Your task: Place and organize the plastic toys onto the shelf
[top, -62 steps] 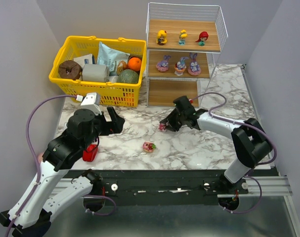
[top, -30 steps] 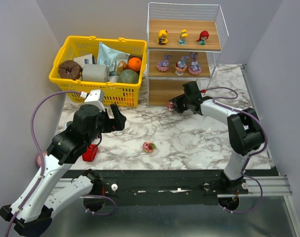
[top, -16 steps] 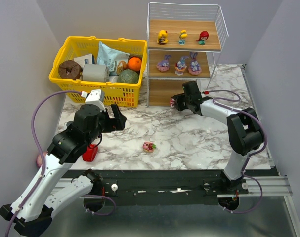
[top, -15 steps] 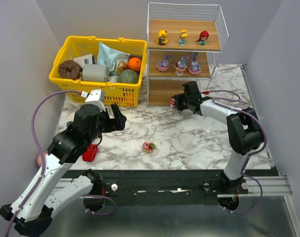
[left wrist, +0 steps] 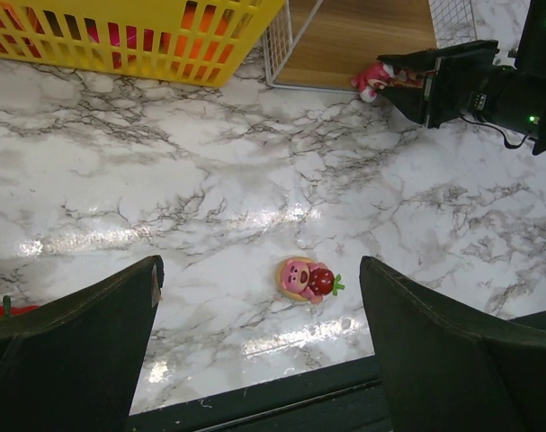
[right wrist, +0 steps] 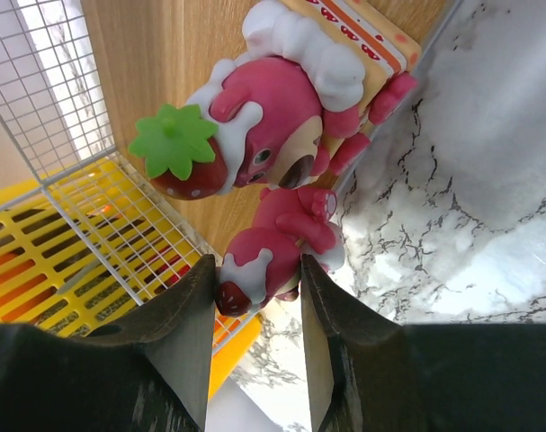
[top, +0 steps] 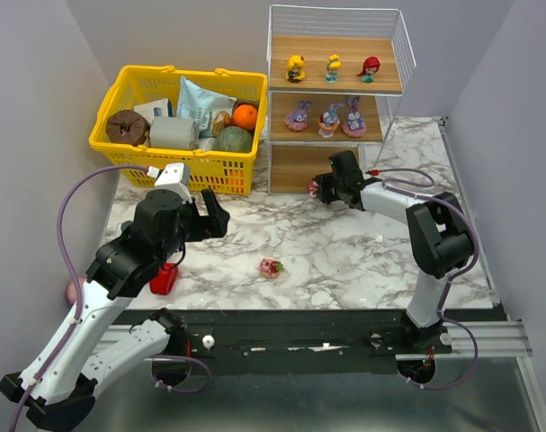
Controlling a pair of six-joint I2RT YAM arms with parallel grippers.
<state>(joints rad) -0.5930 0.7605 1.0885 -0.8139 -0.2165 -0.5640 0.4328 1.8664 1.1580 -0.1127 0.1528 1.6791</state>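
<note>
A: What lies closest to us on the worktop [top: 362, 261]?

B: A red bell pepper [top: 165, 279] down by the left arm. A little to its right, a small pink-red toy [top: 271, 267] sits alone on the marble.

A: And the left hand?

B: The left hand [top: 211, 214] hangs above the worktop with its fingers spread wide apart and nothing between them. It is well apart from that loose toy.

A: The right one?

B: The right hand [top: 319, 187] is stretched over to the foot of the shelf [top: 295, 166], fingers drawn together and clamped on a pink-red bear figure [right wrist: 273, 171] with a strawberry on its head. They pinch it by the head.

A: So is it on the shelf?

B: It's right at the front edge of the bottom board, wood on one side and marble on the other. Whether it rests there or hangs just off, I cannot tell.

A: Higher up?

B: On the middle board, three purple-pink bunnies [top: 330, 117] in a row. On the top board, three tiny dolls — the yellow-haired doll [top: 295, 67], the blue-dressed doll [top: 333, 67], the red-haired doll [top: 370, 67], left to right.

A: And off to the left?

B: A yellow basket [top: 183, 168] just beside the shelf, piled with groceries — an orange shows on top.
</note>
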